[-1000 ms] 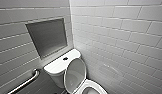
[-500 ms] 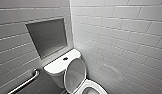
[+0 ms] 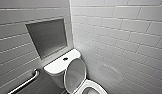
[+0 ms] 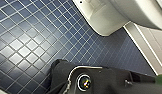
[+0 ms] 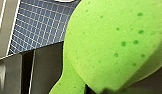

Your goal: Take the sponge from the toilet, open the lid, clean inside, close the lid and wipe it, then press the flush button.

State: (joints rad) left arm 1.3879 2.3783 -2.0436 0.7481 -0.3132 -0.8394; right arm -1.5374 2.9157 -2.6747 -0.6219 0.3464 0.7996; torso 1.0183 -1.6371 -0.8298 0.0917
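Bright green and pocked with darker dots, the sponge point(image 5: 109, 42) is clamped in the right gripper point(image 5: 97, 90), with the blue mosaic floor point(image 5: 39, 27) behind it. The left gripper point(image 4: 114, 81) hangs over the same small square tiles, near the white foot of the toilet point(image 4: 104, 17); whether it is apart or together I cannot tell. In the head view the bowl point(image 3: 98, 85) lies open at 6 o'clock, and the oval lid point(image 3: 75, 74) is raised and leans back toward the tank point(image 3: 59, 65). The flush button point(image 3: 65, 59) sits in the centre of the tank top, just past the lid's upper edge. A metal grab bar point(image 3: 24, 83) runs along the wall at 8 o'clock. A recessed grey panel point(image 3: 47, 37) is set in the wall at 10 o'clock. White brick tiles point(image 3: 117, 37) cover the wall from 12 to 4 o'clock.
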